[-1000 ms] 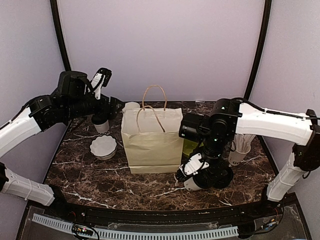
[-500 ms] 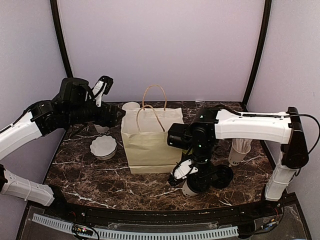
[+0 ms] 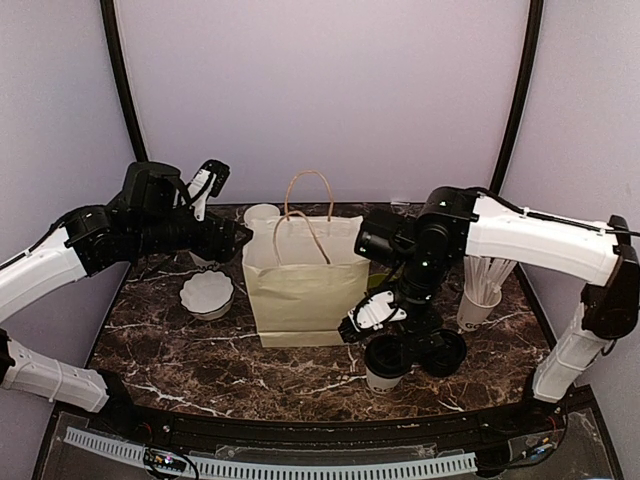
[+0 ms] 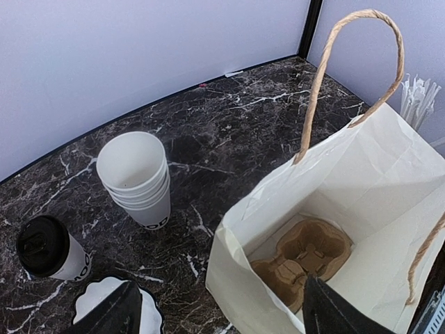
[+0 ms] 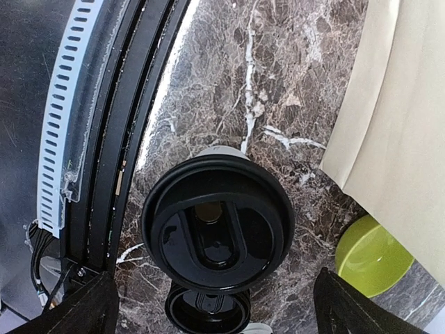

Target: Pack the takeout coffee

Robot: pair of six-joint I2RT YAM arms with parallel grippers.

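A paper bag point(image 3: 305, 285) stood in the middle of the table point(image 3: 200, 350), with a cup carrier point(image 4: 306, 261) inside at the bottom. Left of the bag sat a dish point(image 3: 207, 293). Behind the dish were a lidded coffee cup point(image 4: 50, 248) and a stack of empty cups point(image 4: 135, 177). A second lidded cup point(image 3: 385, 362) stood in front of the bag's right side, just beside a lid point(image 3: 443, 352) that maybe sat on a third cup.

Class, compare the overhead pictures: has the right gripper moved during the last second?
Yes. The right gripper has shifted a little sideways and is still above the lidded cup.
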